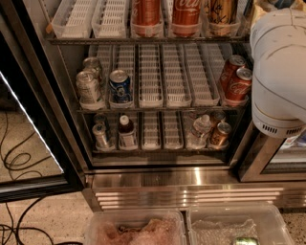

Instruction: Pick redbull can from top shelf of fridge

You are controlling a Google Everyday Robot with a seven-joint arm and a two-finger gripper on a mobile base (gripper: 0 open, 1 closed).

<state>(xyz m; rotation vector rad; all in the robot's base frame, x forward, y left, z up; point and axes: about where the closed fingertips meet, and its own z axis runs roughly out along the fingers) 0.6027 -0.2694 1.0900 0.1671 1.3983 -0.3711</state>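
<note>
The fridge (158,172) stands open in front of me, with a steel grille base. Its top shelf (95,41) carries white slotted lane trays (71,19). An orange can (146,12), a red cola can (186,12) and a gold can (221,10) stand in the trays. No slim blue and silver redbull can shows; the shelf's right end is hidden behind my white arm housing (279,72). My gripper is mostly out of view.
The middle rack holds silver cans (88,86), a wider blue can (119,85) and red cola cans (236,81). The lower rack holds small bottles and cans (205,131). The open door (28,119) is at left, cables (14,158) lie on the floor, and two plastic bins (134,229) are below.
</note>
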